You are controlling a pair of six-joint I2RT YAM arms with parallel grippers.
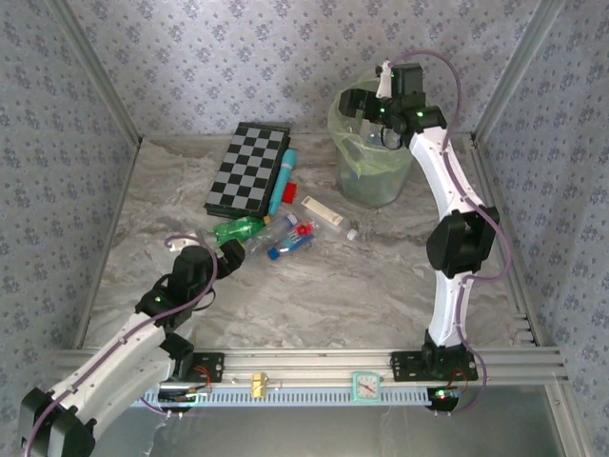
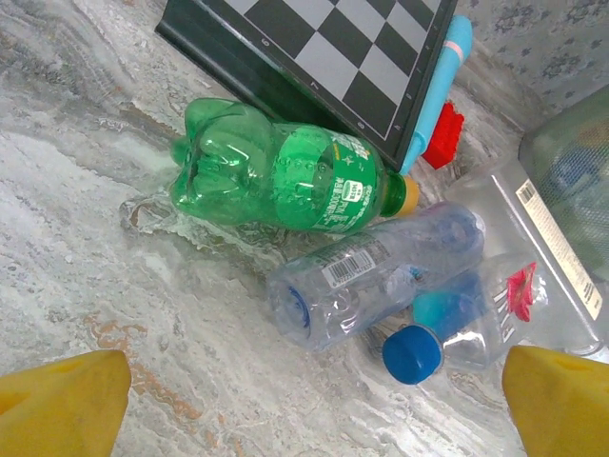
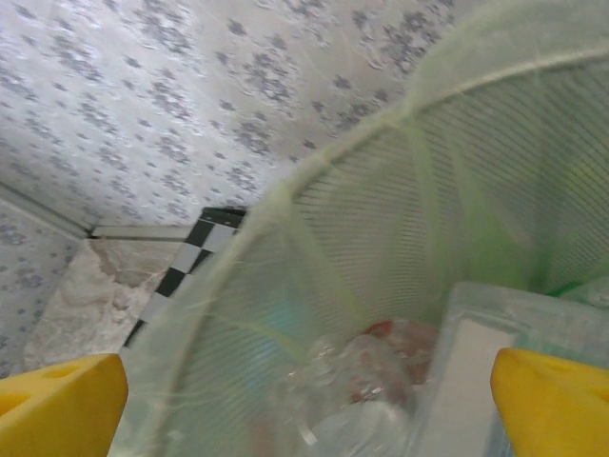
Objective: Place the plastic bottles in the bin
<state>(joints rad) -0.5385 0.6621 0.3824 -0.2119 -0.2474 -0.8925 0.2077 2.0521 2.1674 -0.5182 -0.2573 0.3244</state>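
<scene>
1. Partly done: the bin (image 1: 373, 171), far right on the table (image 1: 381, 286), already holds clear bottles (image 3: 347, 381); a green bottle (image 2: 285, 176), one blue-capped bottle and other clear bottles (image 2: 381, 276) lie by the checkerboard (image 1: 249, 167), not yet binned
2. The right gripper (image 1: 366, 103) hangs over the bin, jaws wide and empty; the left gripper (image 2: 309, 409) hovers near the green bottle, jaws wide, holding nothing
3. The right wrist view shows the bin's contents, unclear from above; the left wrist view makes labels and caps plain

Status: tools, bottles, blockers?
Both open: left tool facing green bottle and clear bottles by checkerboard; right tool empty over bin. No blocker seen.
</scene>
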